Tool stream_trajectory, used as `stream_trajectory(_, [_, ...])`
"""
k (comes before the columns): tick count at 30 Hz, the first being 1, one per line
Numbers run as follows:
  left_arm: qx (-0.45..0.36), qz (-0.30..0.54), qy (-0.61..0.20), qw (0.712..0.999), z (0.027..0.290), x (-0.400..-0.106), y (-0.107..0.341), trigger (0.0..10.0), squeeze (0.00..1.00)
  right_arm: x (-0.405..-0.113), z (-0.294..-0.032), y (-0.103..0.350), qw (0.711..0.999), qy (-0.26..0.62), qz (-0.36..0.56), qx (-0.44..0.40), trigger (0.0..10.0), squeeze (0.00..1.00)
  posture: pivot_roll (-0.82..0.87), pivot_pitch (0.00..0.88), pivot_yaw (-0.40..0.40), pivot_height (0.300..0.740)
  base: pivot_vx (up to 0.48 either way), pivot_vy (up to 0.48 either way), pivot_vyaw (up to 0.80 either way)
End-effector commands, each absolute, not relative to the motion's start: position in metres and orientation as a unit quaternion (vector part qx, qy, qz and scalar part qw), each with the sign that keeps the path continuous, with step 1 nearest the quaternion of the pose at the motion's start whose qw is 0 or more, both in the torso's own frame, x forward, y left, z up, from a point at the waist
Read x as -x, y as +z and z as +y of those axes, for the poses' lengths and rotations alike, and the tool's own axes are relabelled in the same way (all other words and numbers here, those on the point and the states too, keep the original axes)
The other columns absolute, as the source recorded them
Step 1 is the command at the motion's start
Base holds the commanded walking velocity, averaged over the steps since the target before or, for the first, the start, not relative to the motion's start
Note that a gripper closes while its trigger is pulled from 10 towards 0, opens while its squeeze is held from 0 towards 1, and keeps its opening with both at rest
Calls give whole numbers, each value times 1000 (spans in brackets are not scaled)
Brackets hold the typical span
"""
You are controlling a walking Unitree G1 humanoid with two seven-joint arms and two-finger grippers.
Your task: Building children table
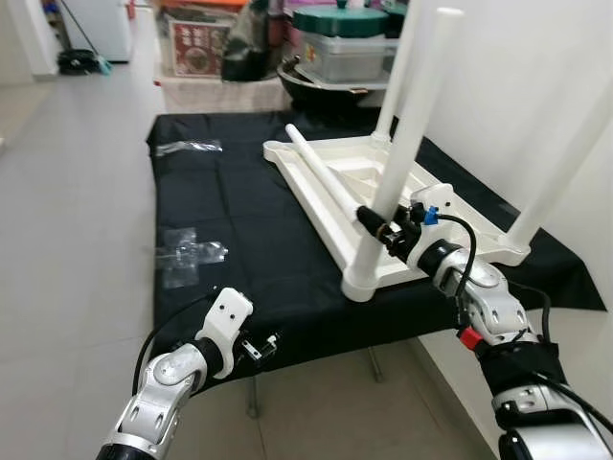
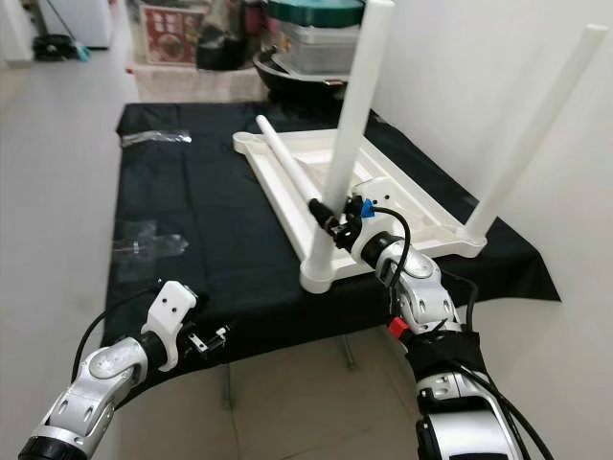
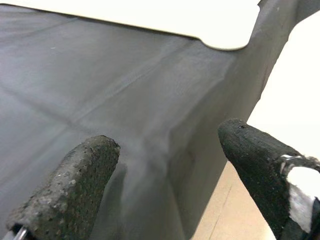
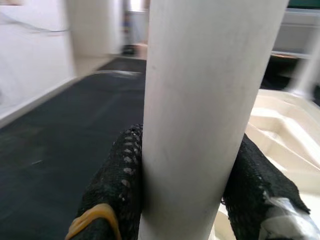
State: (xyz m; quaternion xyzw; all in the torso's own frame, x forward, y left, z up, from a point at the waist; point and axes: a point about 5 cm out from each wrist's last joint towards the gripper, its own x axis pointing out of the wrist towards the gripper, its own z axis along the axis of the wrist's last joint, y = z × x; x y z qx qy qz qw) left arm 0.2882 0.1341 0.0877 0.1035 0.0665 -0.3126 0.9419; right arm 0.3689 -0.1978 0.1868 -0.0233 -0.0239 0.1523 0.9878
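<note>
Left gripper (image 1: 261,347): held low at the near edge of the black cloth (image 1: 239,220); fingers (image 3: 80,180) spread wide apart, nothing between them; mostly cloth is seen beyond them in the left wrist view.

Clear tape: two patches are stuck flat on the cloth's left side, one (image 1: 190,251) near the left gripper's side, one (image 1: 187,147) at the far left corner.

Table top (image 1: 359,192): white, laid upside down on the cloth, underside ribs facing up; its long axis is run from the near right corner away toward the far left.

Loose leg (image 1: 321,177): white tube laid flat on the upturned underside, long axis pointing from near right to far left.

Near leg (image 1: 402,144): seated in the nearest corner socket, upright with a slight tilt to the right, top end pointing up out of frame.

Right gripper (image 1: 374,223): closed around the near leg low on the tube, just above the socket; both pads (image 4: 117,175) are seen pressed against the tube's sides in the right wrist view.

Other legs: one (image 1: 397,67) stood at the far corner, one (image 1: 565,163) at the right corner, leaning outward to the right.

Background: lidded storage bins (image 1: 340,43) and a printed box (image 1: 196,43) are noted on another covered table beyond the cloth; contents not discernible.
</note>
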Motion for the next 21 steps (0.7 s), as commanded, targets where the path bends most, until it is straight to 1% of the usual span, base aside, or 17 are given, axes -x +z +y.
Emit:
stream_trajectory(1, [-109, 71, -315, 940, 134, -287, 86, 10000, 0, -367, -243, 171, 999, -31, 18, 39, 0, 0, 24, 0, -115, 740, 0, 0, 0])
stream_trajectory(2, [-108, 71, -315, 940, 134, -287, 86, 10000, 0, -365, -260, 167, 993, -113, 24, 24, 0, 0, 24, 0, -115, 740, 0, 0, 0])
stream_trajectory(3, [-108, 71, -315, 940, 134, -287, 86, 10000, 0, -365, -260, 167, 993, -113, 24, 24, 0, 0, 24, 0, -115, 740, 0, 0, 0])
stream_trajectory(4, [-108, 71, -316, 940, 133, -287, 86, 10000, 0, -360, -275, 161, 981, -190, 36, 28, 0, 0, 24, 0, -115, 740, 0, 0, 0])
stream_trajectory(5, [-108, 71, -316, 940, 133, -287, 86, 10000, 0, -360, -275, 161, 981, -190, 36, 28, 0, 0, 24, 0, -115, 740, 0, 0, 0])
stream_trajectory(6, [-107, 71, -316, 940, 133, -287, 86, 10000, 0, -353, -286, 155, 966, -252, 48, 37, 0, 0, 28, 0, -116, 740, 0, 0, 0])
stream_trajectory(7, [-107, 71, -316, 940, 133, -286, 86, 10000, 0, -348, -292, 151, 954, -292, 53, 50, 0, 0, 26, 0, -116, 740, 0, 0, 0])
stream_trajectory(8, [-107, 71, -316, 940, 133, -286, 86, 10000, 0, -348, -292, 151, 954, -292, 53, 50, 0, 0, 26, 0, -116, 740, 0, 0, 0])
stream_trajectory(10, [-107, 72, -316, 940, 134, -286, 86, 10000, 0, -341, -294, 148, 938, -335, 58, 63, 0, 0, 24, 0, -117, 740, 0, 0, 0])
stream_trajectory(13, [-107, 73, -315, 940, 134, -286, 86, 10000, 0, -341, -290, 146, 939, -334, 63, 60, 0, 0, 23, 0, -117, 740, 0, 0, 0])
stream_trajectory(15, [-106, 73, -315, 940, 133, -286, 85, 10000, 0, -345, -281, 143, 943, -319, 78, 53, 0, 0, 23, 0, -118, 740, 0, 0, 0])
stream_trajectory(16, [-106, 73, -316, 940, 132, -286, 85, 10000, 0, -349, -276, 143, 949, -301, 84, 48, 9333, 0, 22, 0, -118, 740, 0, 0, 0])
stream_trajectory(18, [-105, 73, -316, 940, 132, -286, 85, 10000, 0, -351, -273, 143, 952, -290, 87, 45, 9333, 0, 22, 0, -118, 740, 0, 0, 0])
stream_trajectory(19, [-105, 73, -316, 940, 132, -286, 85, 10000, 0, -355, -269, 145, 956, -279, 81, 49, 10000, 0, 21, 0, -119, 740, 0, 0, 0])
stream_trajectory(21, [-105, 73, -315, 940, 132, -286, 85, 10000, 0, -358, -265, 149, 961, -265, 68, 38, 10000, 0, 19, 0, -119, 740, 0, 0, 0])
